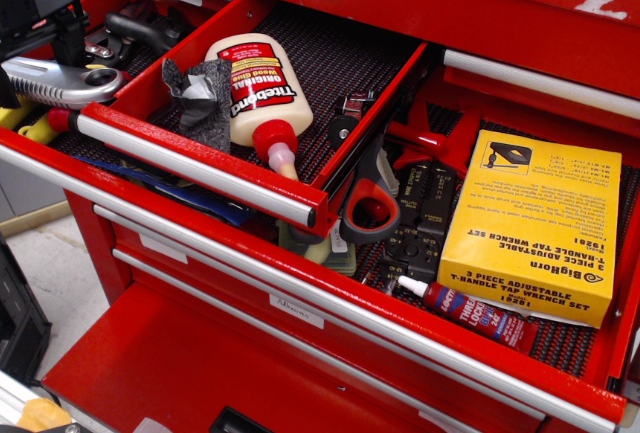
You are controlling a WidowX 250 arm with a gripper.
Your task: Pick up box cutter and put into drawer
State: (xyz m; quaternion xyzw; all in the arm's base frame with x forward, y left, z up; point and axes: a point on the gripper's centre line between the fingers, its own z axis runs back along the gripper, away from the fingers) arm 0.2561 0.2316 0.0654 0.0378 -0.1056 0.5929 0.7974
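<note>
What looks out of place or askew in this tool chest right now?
The box cutter lies propped over the pliers at the drawer's left end rather than flat on the liner. The gripper is above it, jaws unclear. The glue bottle lies on its side, nothing spilled.
</note>
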